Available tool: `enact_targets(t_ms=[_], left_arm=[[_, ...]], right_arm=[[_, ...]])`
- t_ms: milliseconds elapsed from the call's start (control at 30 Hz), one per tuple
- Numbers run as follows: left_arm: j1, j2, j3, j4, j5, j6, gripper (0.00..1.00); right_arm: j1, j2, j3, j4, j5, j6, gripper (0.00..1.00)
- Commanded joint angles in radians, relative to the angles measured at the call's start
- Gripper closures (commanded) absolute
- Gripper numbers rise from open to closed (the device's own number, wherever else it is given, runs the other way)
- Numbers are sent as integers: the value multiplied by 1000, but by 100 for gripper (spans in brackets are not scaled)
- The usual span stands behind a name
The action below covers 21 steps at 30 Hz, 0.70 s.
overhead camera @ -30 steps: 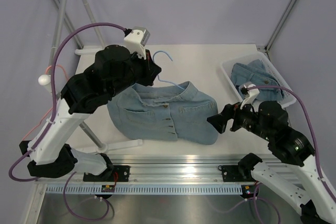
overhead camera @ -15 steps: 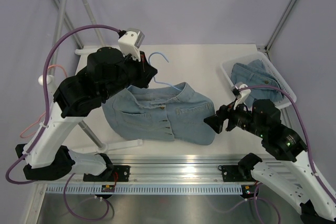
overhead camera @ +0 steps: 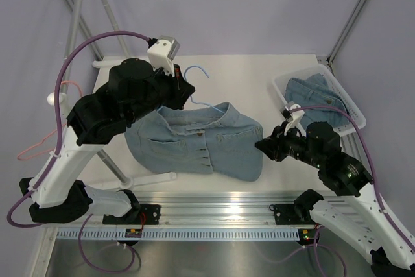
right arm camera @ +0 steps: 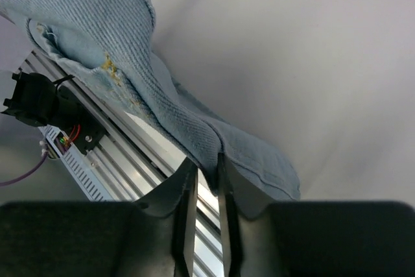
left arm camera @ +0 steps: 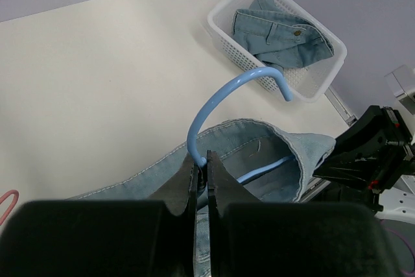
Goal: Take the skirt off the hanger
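Denim skirt point(overhead camera: 207, 144) lies spread across the middle of the white table point(overhead camera: 246, 76), its waistband toward the top of the overhead view and still threaded on a light blue hanger point(left arm camera: 256, 73) whose hook curls up out of the waist opening. In the left wrist view, the left gripper point(left arm camera: 202, 168) sits at the lower middle of the frame with its fingers pressed tight on the hanger's neck, just below the hook. The right gripper point(overhead camera: 261, 145) meets the skirt's right edge in the overhead view. Its own camera shows the two fingers point(right arm camera: 187, 180) drawn close with a thin gap, and a fold of the hem dips in at their tips; whether they actually pinch the cloth cannot be told. A white basket point(overhead camera: 279, 85) holding another denim garment stands at the upper right of the table, apart from the skirt.
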Motion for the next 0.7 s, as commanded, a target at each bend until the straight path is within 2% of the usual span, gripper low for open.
enact_targets(t_ms=[0, 33, 100, 367, 533, 667], left_arm=[[-4, -37, 11, 102, 22, -10, 100], [-4, -37, 11, 102, 22, -10, 100], [-4, -37, 8, 105, 22, -10, 100], [-5, -43, -30, 115, -13, 1, 100], [-4, -71, -119, 162, -88, 15, 100], [-4, -71, -154, 185, -121, 22, 100]], right_arm=[[4, 1, -13, 63, -16, 4, 79], [4, -1, -14, 64, -2, 13, 90], [4, -8, -14, 64, 16, 25, 99], [4, -59, 6, 40, 157, 139, 100], [4, -131, 48, 2, 208, 235, 100], [4, -185, 114, -125, 297, 286, 100]])
